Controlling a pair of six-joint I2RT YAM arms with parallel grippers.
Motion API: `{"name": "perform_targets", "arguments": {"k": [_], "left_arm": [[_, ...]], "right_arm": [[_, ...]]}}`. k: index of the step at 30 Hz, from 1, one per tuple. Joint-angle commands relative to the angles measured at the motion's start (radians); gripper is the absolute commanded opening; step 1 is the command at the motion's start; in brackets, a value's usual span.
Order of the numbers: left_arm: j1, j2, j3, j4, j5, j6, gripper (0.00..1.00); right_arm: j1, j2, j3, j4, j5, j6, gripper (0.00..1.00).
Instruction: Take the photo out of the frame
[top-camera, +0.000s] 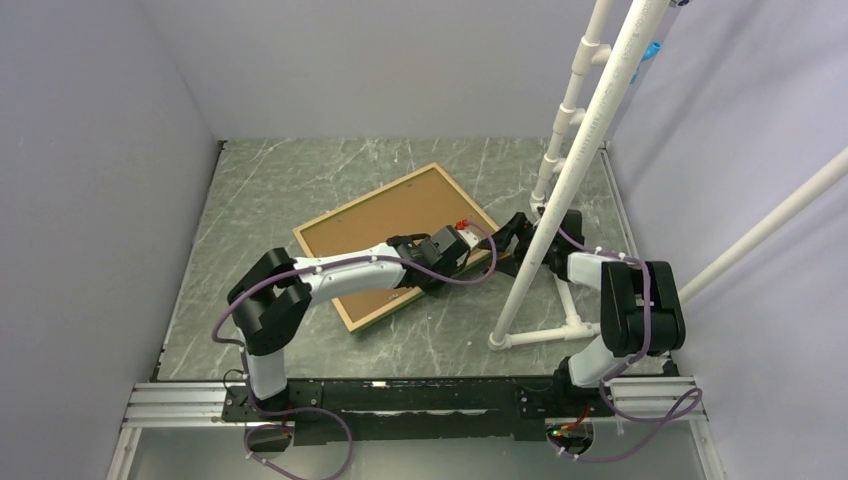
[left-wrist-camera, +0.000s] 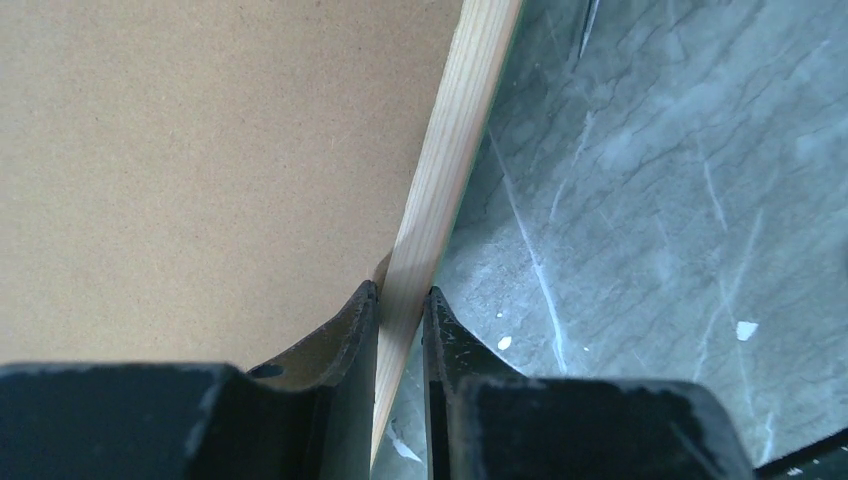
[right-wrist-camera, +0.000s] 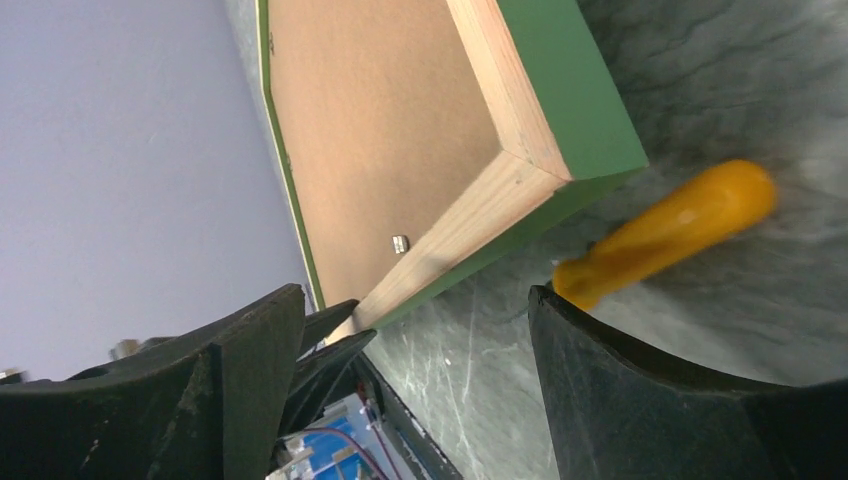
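Marble table; left jaws tight around frame rim.

The left arm and right arm share one build: slim white link tubes between bulky black joint housings, with mauve cables looping loosely along them. The left end effector and right end effector carry thick, matte black fingers with faintly scuffed, dusty edges.

The frame is green with a pale wood rim; inside it, brown backing board; under it, grey-green white-veined table.
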Motion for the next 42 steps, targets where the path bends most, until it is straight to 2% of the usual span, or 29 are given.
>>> {"name": "perform_targets", "arguments": {"k": [1, 9, 12, 19, 21, 23, 24, 25, 26, 28, 33, 35, 37, 42], "left_arm": [[0.012, -0.086, 0.075, 0.011, -0.009, -0.015, 0.0], [0.012, -0.09, 0.08, 0.002, 0.003, -0.019, 0.0], [0.012, -0.096, 0.08, 0.002, -0.001, -0.02, 0.0], [0.012, -0.115, 0.073, -0.001, -0.02, -0.024, 0.0], [0.011, -0.133, 0.058, 0.003, -0.03, -0.03, 0.0], [0.011, -0.162, 0.031, 0.011, -0.038, -0.035, 0.0], [0.011, -0.184, 0.01, 0.022, -0.037, -0.029, 0.11], [0.009, -0.211, -0.015, 0.028, -0.042, -0.023, 0.35], [0.008, -0.232, -0.027, 0.027, -0.053, -0.021, 0.49], [0.0, -0.262, -0.034, 0.002, -0.091, -0.019, 0.63], [-0.06, -0.288, -0.023, -0.089, -0.223, -0.009, 0.79], [-0.11, -0.28, -0.033, -0.107, -0.336, 0.009, 0.83], [-0.16, -0.27, -0.069, -0.099, -0.436, 0.025, 0.92], [-0.213, -0.253, -0.179, -0.057, -0.541, 0.021, 0.95]], "right_arm": [[0.057, 0.042, 0.01, 0.104, 0.008, 0.065, 0.84], [0.131, 0.13, 0.04, 0.226, 0.015, 0.157, 0.8], [0.153, 0.158, 0.052, 0.271, 0.016, 0.203, 0.74], [0.178, 0.183, 0.043, 0.433, 0.002, 0.37, 0.42], [0.182, 0.174, 0.054, 0.414, 0.006, 0.394, 0.31], [0.189, 0.174, 0.082, 0.366, -0.003, 0.406, 0.16], [0.193, 0.175, 0.097, 0.348, -0.008, 0.412, 0.08], [0.195, 0.175, 0.107, 0.326, -0.009, 0.416, 0.03], [0.199, 0.171, 0.118, 0.298, -0.007, 0.416, 0.0], [0.206, 0.163, 0.141, 0.228, 0.006, 0.41, 0.0], [0.232, 0.127, 0.169, 0.14, 0.044, 0.449, 0.0], [0.242, 0.11, 0.185, 0.099, 0.064, 0.465, 0.0], [0.249, 0.099, 0.202, 0.067, 0.077, 0.483, 0.0], [0.261, 0.07, 0.211, 0.051, 0.099, 0.541, 0.0]]}}
